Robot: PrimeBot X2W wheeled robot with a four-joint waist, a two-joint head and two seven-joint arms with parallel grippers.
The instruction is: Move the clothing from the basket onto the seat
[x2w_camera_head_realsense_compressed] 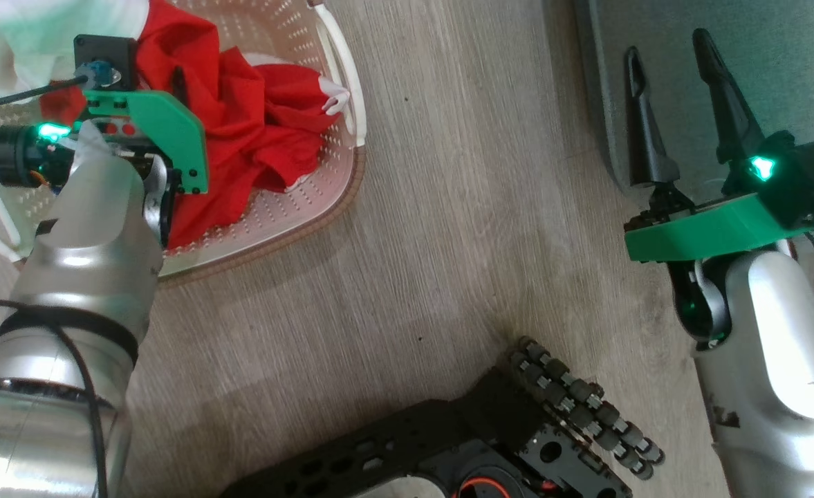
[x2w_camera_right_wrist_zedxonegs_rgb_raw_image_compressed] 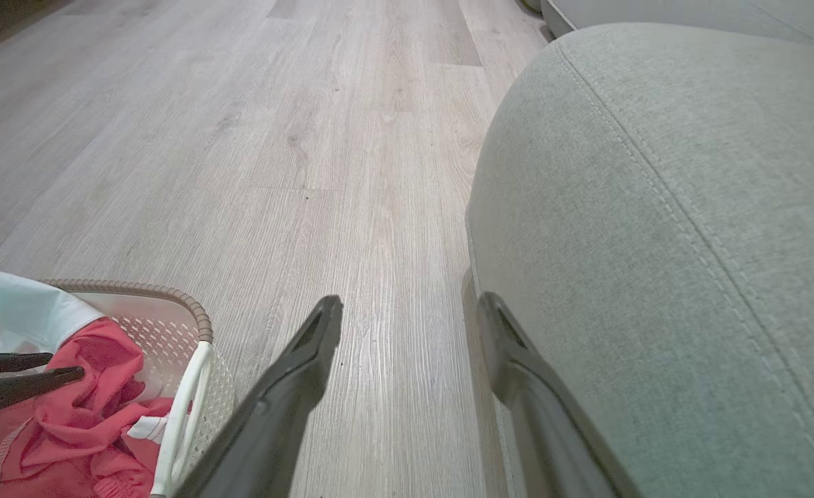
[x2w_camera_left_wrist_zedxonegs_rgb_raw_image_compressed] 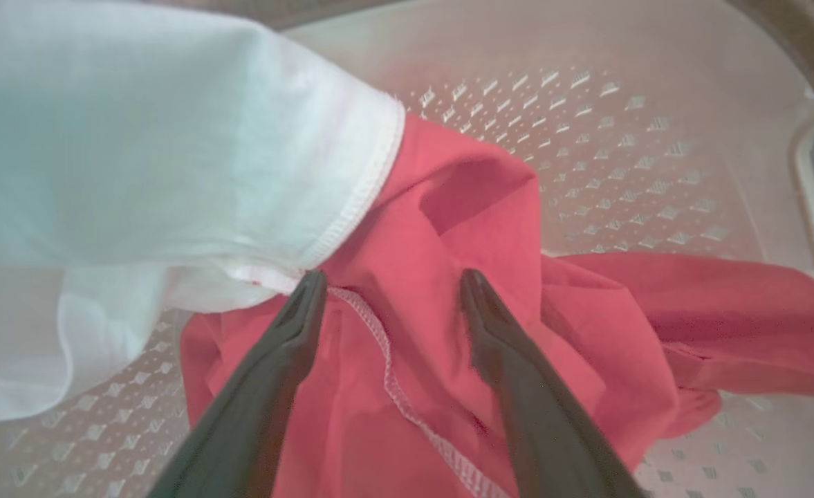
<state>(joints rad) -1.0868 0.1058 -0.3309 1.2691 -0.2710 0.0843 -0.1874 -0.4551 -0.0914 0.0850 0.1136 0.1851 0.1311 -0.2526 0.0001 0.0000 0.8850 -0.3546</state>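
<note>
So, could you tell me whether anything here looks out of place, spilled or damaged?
Nothing looks spilled or broken. The clothing lies crumpled in the basket, its white part heaped at one end, and none of it is on the floor. The left pincer stands open over it.

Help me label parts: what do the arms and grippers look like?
The left arm and right arm are silver, each with a green wrist plate and glowing green light. The left gripper and right gripper have two long dark fingers. A black cable reaches the left wrist.
</note>
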